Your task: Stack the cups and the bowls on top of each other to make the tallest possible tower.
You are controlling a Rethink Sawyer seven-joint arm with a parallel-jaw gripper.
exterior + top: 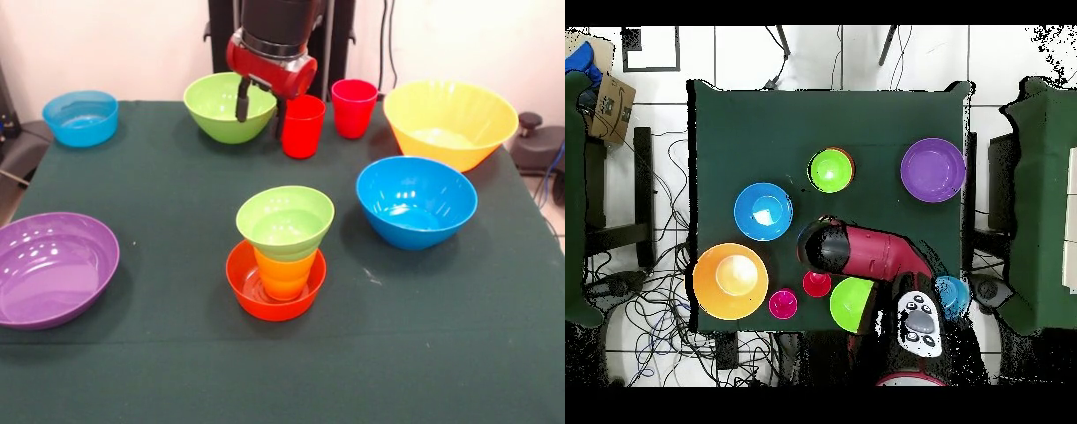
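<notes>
Dark green cloth covers your counter. Nearest you, the tower stands as a small green bowl on a yellow-orange cup in an orange bowl. Beyond it sits the blue bowl and, level with the tower to the left, the purple bowl. Farther back, your tool hangs with its fingers apart, gripping nothing, just beside the red cup. Closing off-centre there could, I judge, tip that cup into the pink-magenta cup or the green bowl behind.
</notes>
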